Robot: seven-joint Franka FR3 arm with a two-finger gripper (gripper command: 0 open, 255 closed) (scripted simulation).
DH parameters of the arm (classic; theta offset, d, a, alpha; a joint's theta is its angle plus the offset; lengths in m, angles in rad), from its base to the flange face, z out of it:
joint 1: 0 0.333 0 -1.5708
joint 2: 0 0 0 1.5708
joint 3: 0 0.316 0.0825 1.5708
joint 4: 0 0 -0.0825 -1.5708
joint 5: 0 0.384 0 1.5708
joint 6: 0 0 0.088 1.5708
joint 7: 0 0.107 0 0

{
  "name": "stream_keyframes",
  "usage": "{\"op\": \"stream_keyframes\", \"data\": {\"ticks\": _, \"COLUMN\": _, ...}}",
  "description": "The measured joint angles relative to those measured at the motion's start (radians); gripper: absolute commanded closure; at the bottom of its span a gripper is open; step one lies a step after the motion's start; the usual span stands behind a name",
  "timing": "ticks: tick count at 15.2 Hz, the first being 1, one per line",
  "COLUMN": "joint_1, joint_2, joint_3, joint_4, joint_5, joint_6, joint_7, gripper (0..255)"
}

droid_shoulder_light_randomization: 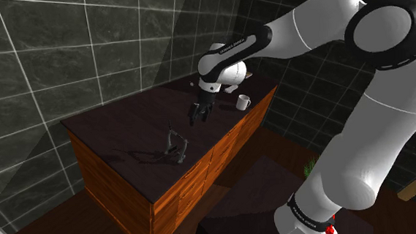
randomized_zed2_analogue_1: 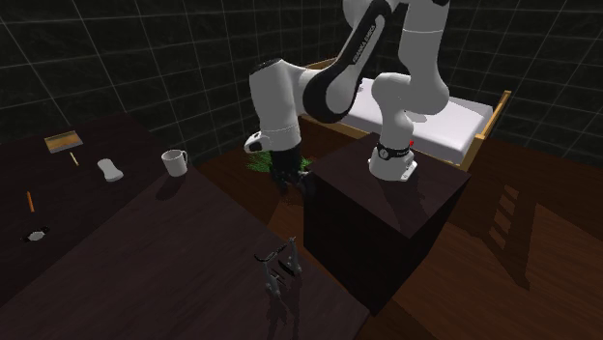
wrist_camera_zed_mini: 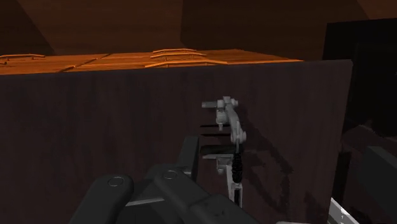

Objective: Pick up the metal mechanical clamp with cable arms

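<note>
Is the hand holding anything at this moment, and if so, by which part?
Nothing is held. The black hand, open, hangs above the dark countertop, apart from the grey metal clamp with cable arms lying on it.

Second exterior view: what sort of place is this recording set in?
Probably a room in a home, perhaps a bedroom or studio: a bed with a white mattress, dark tiled walls, and a wooden drawer cabinet whose dark top carries a white mug.

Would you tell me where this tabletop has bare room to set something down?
Bare: the broad stretch between the clamp and the mug. Crowded: past the mug, where a brush, a small white object and a pencil lie.
</note>
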Motion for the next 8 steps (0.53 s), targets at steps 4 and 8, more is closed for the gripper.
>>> {"op": "stream_keyframes", "data": {"ticks": 4, "joint_1": -0.012, "joint_2": 0.164, "joint_3": 0.022, "joint_4": 0.097, "joint_5": 0.101, "joint_6": 0.053, "joint_7": -0.094, "gripper": 0}}
{"op": "stream_keyframes", "data": {"ticks": 8, "joint_1": -0.033, "joint_2": 0.313, "joint_3": 0.056, "joint_4": 0.216, "joint_5": 0.179, "joint_6": 0.073, "joint_7": -0.163, "gripper": 0}}
